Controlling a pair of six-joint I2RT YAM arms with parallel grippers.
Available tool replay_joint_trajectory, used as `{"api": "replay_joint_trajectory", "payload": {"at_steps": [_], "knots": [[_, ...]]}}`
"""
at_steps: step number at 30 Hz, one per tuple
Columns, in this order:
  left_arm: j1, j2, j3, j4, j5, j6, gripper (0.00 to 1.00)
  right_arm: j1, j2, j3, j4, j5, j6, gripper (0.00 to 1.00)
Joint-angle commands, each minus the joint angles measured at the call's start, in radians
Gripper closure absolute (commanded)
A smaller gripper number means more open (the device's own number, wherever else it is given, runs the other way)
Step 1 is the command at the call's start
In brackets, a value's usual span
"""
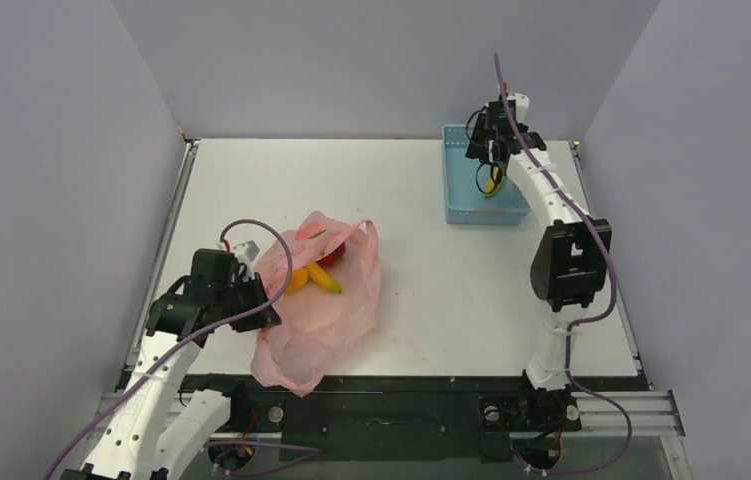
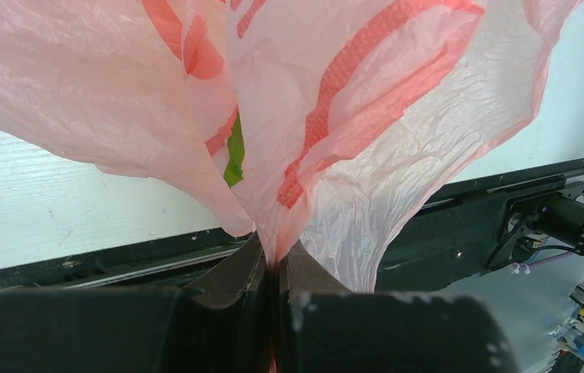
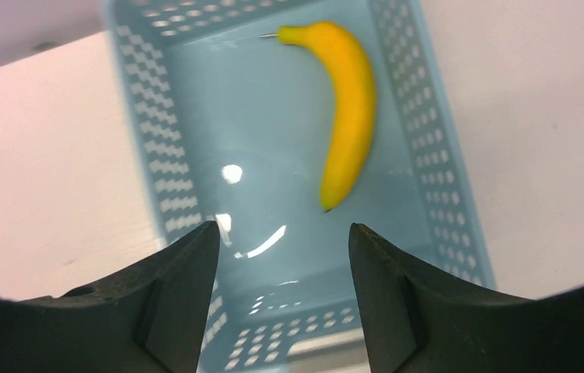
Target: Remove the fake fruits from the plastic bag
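The pink plastic bag [image 1: 326,310] lies at the table's near left, mouth held up. My left gripper [image 1: 263,300] is shut on the bag's edge [image 2: 277,249], the thin film pinched between its fingers. Inside the bag a yellow banana [image 1: 324,278], an orange-yellow fruit [image 1: 297,280] and a red fruit [image 1: 336,250] show. My right gripper [image 1: 488,160] hangs open over the light-blue basket [image 1: 461,205] at the back right, nothing between its fingers. Another yellow banana [image 3: 347,109] lies loose on the basket floor [image 3: 273,116] below the right gripper [image 3: 283,237].
The table's black front rail [image 2: 467,225] runs just under the bag's hanging end. Grey walls close in the table on three sides. The right arm [image 1: 561,250] stands along the table's right edge.
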Motion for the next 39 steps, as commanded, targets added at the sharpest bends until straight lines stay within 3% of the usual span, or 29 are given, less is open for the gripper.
{"api": "replay_joint_trajectory", "payload": {"at_steps": [1,11,17,21,24,32,39], "knots": [[0.015,0.005,0.001,0.041,0.024,0.019,0.99,0.142,-0.232,-0.154,0.107,0.024,0.026,0.42],[0.020,0.003,0.002,0.042,0.034,0.022,0.99,0.475,-0.597,-0.806,0.443,-0.097,0.027,0.43],[0.021,-0.015,0.019,0.039,0.028,0.023,0.99,0.740,-0.747,-0.941,0.486,-0.052,-0.050,0.43],[0.021,-0.015,0.027,0.056,0.029,0.014,0.98,0.921,-0.771,-0.934,0.506,0.013,-0.110,0.44],[0.021,-0.011,0.034,0.069,0.026,0.011,0.99,1.009,-0.703,-0.895,0.510,0.032,-0.161,0.44],[0.021,-0.025,0.056,0.063,-0.040,0.022,0.99,1.038,-0.449,-0.730,0.534,0.015,-0.219,0.44],[0.020,-0.037,0.057,0.059,-0.037,0.022,0.99,1.051,-0.306,-0.666,0.549,0.128,-0.211,0.44]]}}
